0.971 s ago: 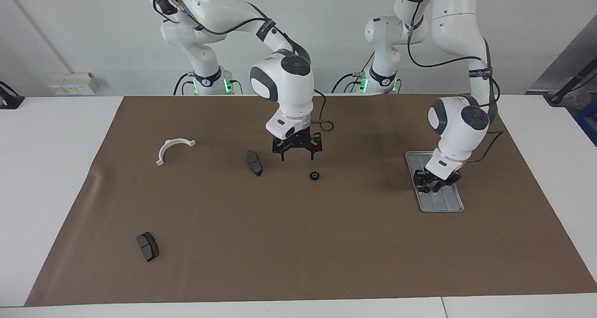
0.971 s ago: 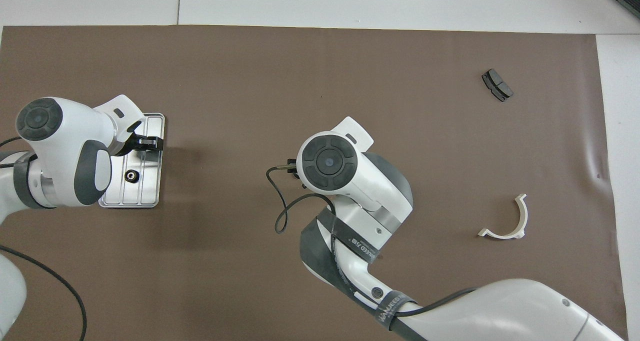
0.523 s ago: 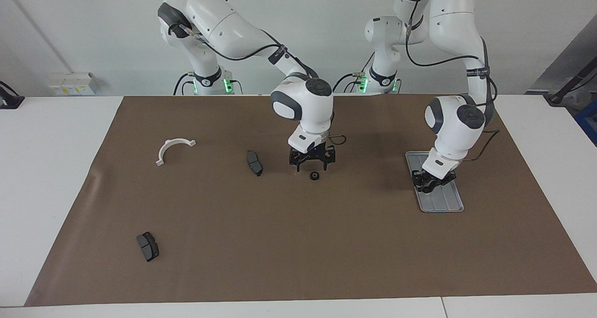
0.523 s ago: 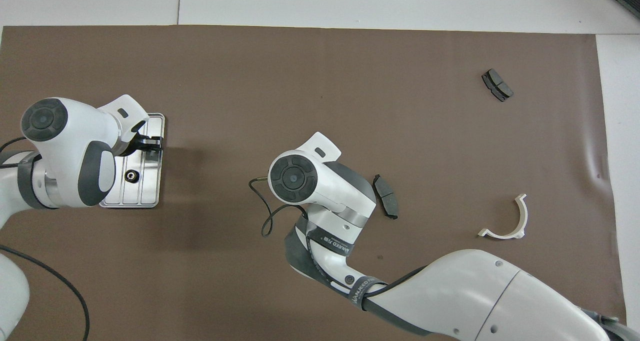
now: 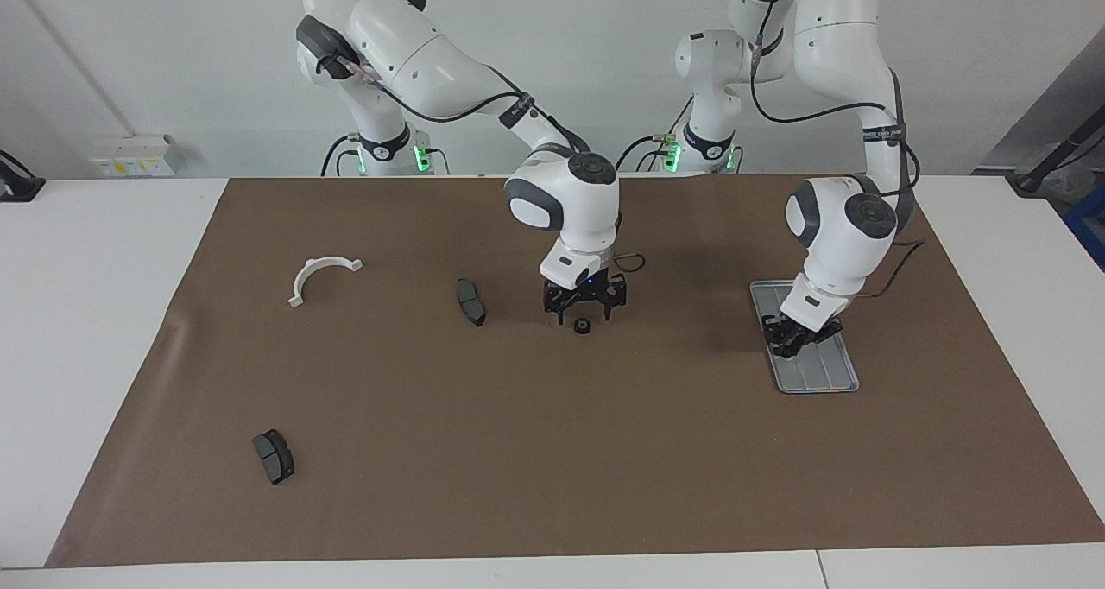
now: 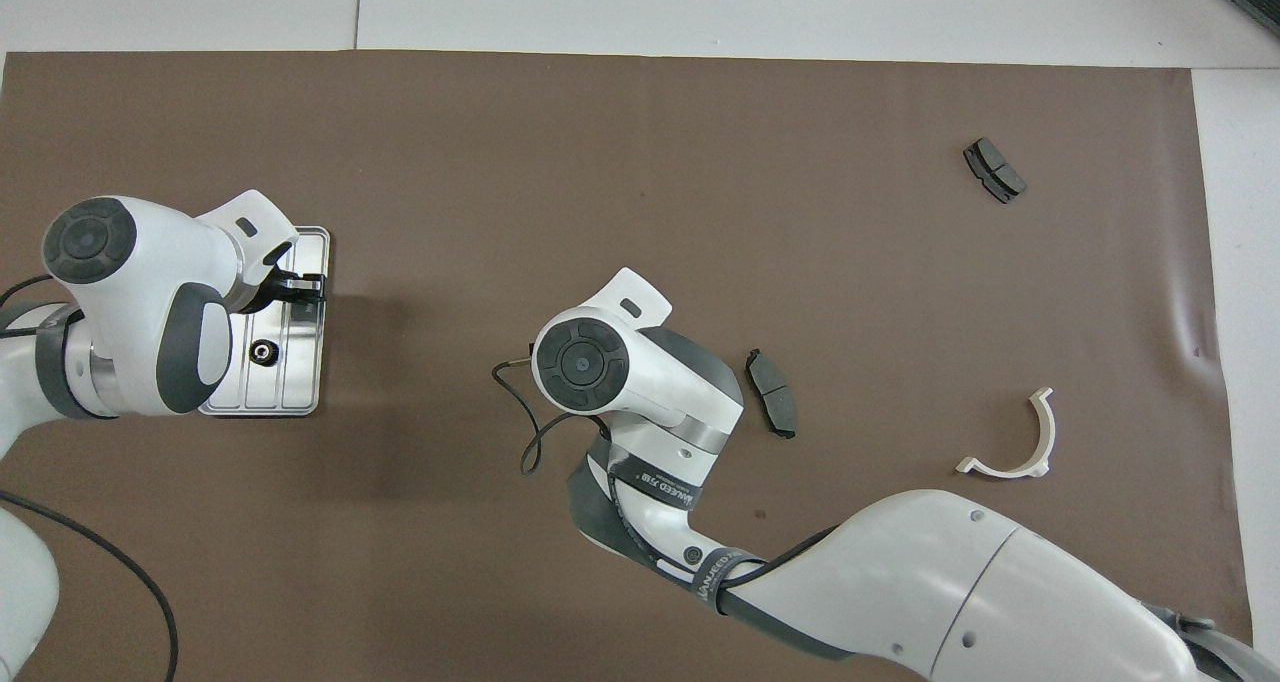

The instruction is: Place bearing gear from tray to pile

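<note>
The silver tray [image 5: 826, 373] [image 6: 297, 382] lies toward the left arm's end of the table. One black bearing gear [image 6: 264, 353] rests in it. My left gripper [image 5: 794, 337] [image 6: 305, 288] hangs low over the tray's part farther from the robots, beside that gear. A second black gear [image 5: 583, 325] sits on the brown mat mid-table. My right gripper [image 5: 584, 313] is open and low over it, a finger on either side. In the overhead view my right wrist hides this gear. The pile's white bracket [image 5: 321, 274] [image 6: 1010, 442] and two brake pads [image 5: 471, 301] [image 5: 274, 456] lie scattered toward the right arm's end.
The brown mat [image 5: 552, 451] covers most of the white table. One brake pad [image 6: 773, 407] lies close beside my right wrist. The other [image 6: 994, 170] lies far out from the robots. A loose cable [image 6: 525, 432] hangs off the right wrist.
My right gripper has come down and shifted toward the left arm's end, ending over the gear on the mat. The left gripper has only settled slightly over the tray.
</note>
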### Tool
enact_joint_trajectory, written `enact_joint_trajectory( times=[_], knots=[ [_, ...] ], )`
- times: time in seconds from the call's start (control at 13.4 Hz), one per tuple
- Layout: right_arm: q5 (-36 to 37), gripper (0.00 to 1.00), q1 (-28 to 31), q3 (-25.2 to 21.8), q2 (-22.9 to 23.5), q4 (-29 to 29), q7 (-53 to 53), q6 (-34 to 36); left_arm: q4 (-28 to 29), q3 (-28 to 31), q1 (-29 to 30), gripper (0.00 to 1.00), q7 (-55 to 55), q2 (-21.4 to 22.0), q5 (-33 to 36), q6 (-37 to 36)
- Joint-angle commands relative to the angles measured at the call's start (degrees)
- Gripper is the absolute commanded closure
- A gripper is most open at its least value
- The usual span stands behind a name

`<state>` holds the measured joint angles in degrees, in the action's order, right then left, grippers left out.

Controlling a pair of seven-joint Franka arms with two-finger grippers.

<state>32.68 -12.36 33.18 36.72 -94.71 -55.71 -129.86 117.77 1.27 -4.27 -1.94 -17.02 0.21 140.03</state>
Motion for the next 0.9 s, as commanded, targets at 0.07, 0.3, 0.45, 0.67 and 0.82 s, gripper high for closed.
enact_joint_trajectory(
  times=[0.07, 0.3, 0.45, 0.67, 0.82],
  knots=[
    [1.7, 0.23, 0.9, 1.0, 0.6, -0.3, -0.5, -1.2, 2.6, 0.7, -0.3, 0.76, 0.8, 0.9, 0.5, 1.3],
    [1.6, 0.3, 1.0, 1.0, 0.6, -1.0, -0.5, -2.9, 2.5, 0.7, -0.1, 0.86, 0.5, 0.9, 0.5, 1.3],
    [1.6, 0.34, 1.2, 1.0, 0.6, -1.2, -0.5, -3.4, 2.2, 0.7, 0.0, 0.87, 0.5, 0.9, 0.5, 1.2],
    [1.6, 0.38, 1.5, 1.0, 0.5, -2.2, -0.5, -3.4, 0.5, 0.5, 0.0, 0.9, 0.8, 0.4, 0.5, 0.3],
    [1.6, 0.38, 1.5, 1.0, 0.5, -2.1, -0.5, -3.6, -3.7, 0.5, -0.4, 0.9, 1.3, -0.1, 0.5, -4.0]
  ],
)
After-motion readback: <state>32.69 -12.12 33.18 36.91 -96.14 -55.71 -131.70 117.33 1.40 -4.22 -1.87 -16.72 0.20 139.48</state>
